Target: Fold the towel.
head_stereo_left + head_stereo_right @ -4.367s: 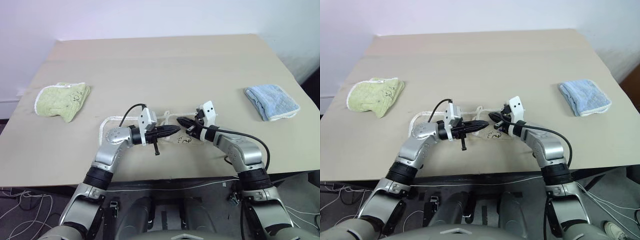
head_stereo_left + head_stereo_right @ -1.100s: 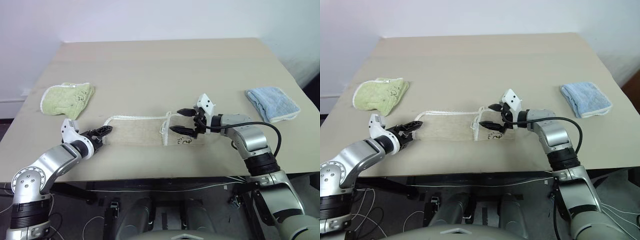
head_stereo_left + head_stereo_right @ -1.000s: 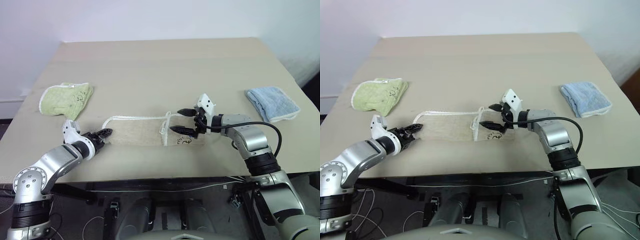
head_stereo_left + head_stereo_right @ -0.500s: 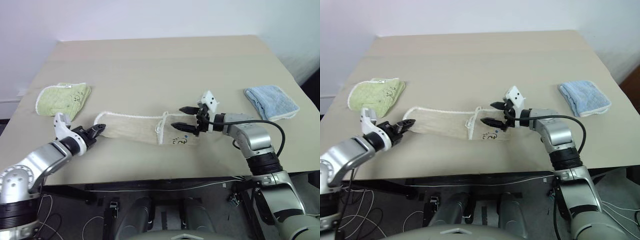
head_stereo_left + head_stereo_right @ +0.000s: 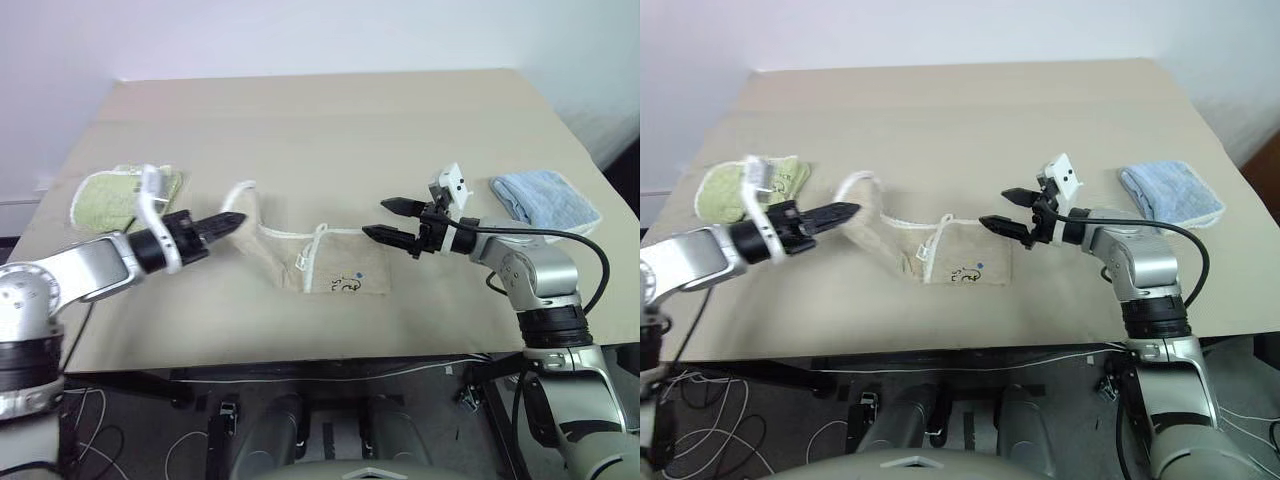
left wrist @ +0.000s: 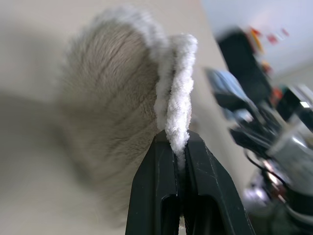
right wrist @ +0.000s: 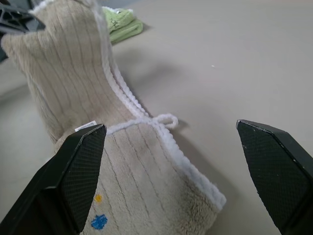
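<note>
The beige towel (image 5: 345, 268) with white corded edging lies on the table (image 5: 300, 120), its small dark mark facing up near the right end. My left gripper (image 5: 240, 217) is shut on the corded edge of its left end (image 6: 177, 117). That end hangs lifted off the table, and the cloth sags down to the flat part. My right gripper (image 5: 378, 218) hovers open just above the towel's right end with nothing between its fingers (image 7: 73, 166). In the right wrist view the towel (image 7: 63, 68) rises toward the left gripper.
A small folded light-green towel (image 5: 105, 195) lies at the left, just behind my left arm. A small folded light-blue towel (image 5: 545, 200) lies at the right, beyond my right wrist. The table's front edge runs close below the beige towel.
My left gripper has shut on the towel's left end and lifted it up and to the right, so the cloth bunches toward the middle. The right gripper rose a little and is now open.
</note>
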Tool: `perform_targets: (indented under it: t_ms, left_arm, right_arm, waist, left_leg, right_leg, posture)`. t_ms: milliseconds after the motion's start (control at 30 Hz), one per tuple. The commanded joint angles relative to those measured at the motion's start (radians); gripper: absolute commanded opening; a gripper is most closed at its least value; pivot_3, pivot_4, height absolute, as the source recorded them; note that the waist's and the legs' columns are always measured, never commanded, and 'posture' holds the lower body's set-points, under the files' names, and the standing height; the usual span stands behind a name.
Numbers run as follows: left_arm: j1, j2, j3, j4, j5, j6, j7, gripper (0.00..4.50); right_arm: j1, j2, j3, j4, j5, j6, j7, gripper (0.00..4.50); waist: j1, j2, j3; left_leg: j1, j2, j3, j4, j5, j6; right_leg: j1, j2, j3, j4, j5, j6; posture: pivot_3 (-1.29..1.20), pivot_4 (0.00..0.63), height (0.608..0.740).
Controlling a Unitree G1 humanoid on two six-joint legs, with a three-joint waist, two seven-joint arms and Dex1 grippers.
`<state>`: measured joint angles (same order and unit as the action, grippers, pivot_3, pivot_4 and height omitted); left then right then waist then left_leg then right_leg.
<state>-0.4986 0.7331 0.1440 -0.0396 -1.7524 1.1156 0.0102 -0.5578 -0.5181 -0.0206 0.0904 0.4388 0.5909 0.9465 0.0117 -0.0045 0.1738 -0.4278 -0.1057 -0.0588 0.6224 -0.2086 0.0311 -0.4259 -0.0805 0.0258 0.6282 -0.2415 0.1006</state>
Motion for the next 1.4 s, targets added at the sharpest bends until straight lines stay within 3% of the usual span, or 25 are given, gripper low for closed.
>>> perform_targets:
  t_ms: [33, 167, 400, 833, 967, 1167, 1333, 1400]
  left_arm:
    - [-0.084, -0.048, -0.055, 0.026, 0.011, 0.046, -0.035, 0.02]
    - [-0.173, -0.168, -0.160, 0.114, 0.151, 0.092, -0.118, 0.02]
    - [-0.276, -0.306, -0.194, 0.286, 0.364, 0.121, -0.207, 0.02]
    - [-0.318, -0.418, -0.205, 0.289, 0.626, 0.163, -0.393, 0.02]
    - [-0.299, -0.437, -0.191, 0.245, 0.651, 0.192, -0.419, 0.94]
    - [-0.282, -0.490, -0.121, 0.224, 0.680, 0.163, -0.421, 2.86]
    - [-0.256, -0.423, -0.157, 0.097, 0.769, 0.071, -0.514, 4.47]
    - [-0.242, -0.392, -0.162, 0.047, 0.805, 0.009, -0.571, 4.47]
  right_arm:
    - [0.021, -0.005, -0.046, -0.070, 0.023, -0.010, -0.031, 4.50]
    - [0.082, -0.013, -0.078, -0.114, 0.027, -0.011, -0.073, 4.50]
    - [0.146, -0.016, -0.107, -0.184, 0.036, 0.000, -0.130, 4.50]
    - [0.177, -0.019, -0.108, -0.210, 0.033, 0.000, -0.176, 4.50]
    - [0.171, -0.018, -0.105, -0.199, 0.027, -0.009, -0.182, 4.50]
    - [0.155, -0.022, -0.119, -0.222, 0.050, 0.007, -0.186, 4.50]
    - [0.139, -0.032, -0.166, -0.204, 0.092, 0.030, -0.196, 4.50]
    - [0.128, -0.032, -0.199, -0.198, 0.125, 0.054, -0.205, 4.50]
  waist:
    - [0.000, 0.000, 0.000]
    - [0.000, 0.000, 0.000]
    - [-0.002, -0.001, 0.001]
    - [-0.001, -0.001, 0.001]
    - [0.000, -0.001, 0.001]
    - [0.000, -0.001, 0.001]
    - [-0.003, -0.001, 0.001]
    - [-0.002, -0.001, 0.001]
  left_leg:
    - [0.000, 0.000, 0.000, 0.000, 0.000, 0.000]
    - [0.000, -0.001, 0.000, 0.000, 0.000, 0.000]
    - [0.000, 0.000, 0.000, 0.000, 0.001, -0.001]
    - [0.000, 0.000, 0.000, 0.001, 0.001, -0.001]
    - [0.000, 0.000, 0.000, 0.001, 0.001, -0.001]
    - [0.000, 0.000, 0.000, 0.001, 0.001, -0.001]
    - [0.000, 0.000, 0.000, 0.001, 0.001, -0.001]
    - [0.000, 0.000, 0.000, 0.001, 0.001, -0.001]
  right_leg:
    - [0.000, 0.000, 0.000, 0.000, 0.000, 0.000]
    - [0.001, 0.000, 0.000, 0.000, 0.000, 0.000]
    - [0.000, 0.001, 0.000, 0.001, 0.000, 0.001]
    - [0.000, 0.000, 0.000, 0.001, 0.000, 0.001]
    - [0.000, 0.000, 0.000, 0.001, 0.000, 0.001]
    - [0.001, 0.000, 0.000, 0.001, 0.000, 0.001]
    - [0.001, 0.000, 0.000, 0.001, 0.000, 0.001]
    - [0.001, 0.001, 0.000, 0.001, 0.000, 0.001]
  posture:
    - [0.00, 0.150, 0.740]
    - [0.00, 0.150, 0.740]
    - [0.00, 0.150, 0.740]
    - [0.00, 0.150, 0.740]
    - [0.00, 0.150, 0.740]
    - [0.00, 0.150, 0.740]
    - [0.00, 0.150, 0.740]
    - [0.00, 0.150, 0.740]
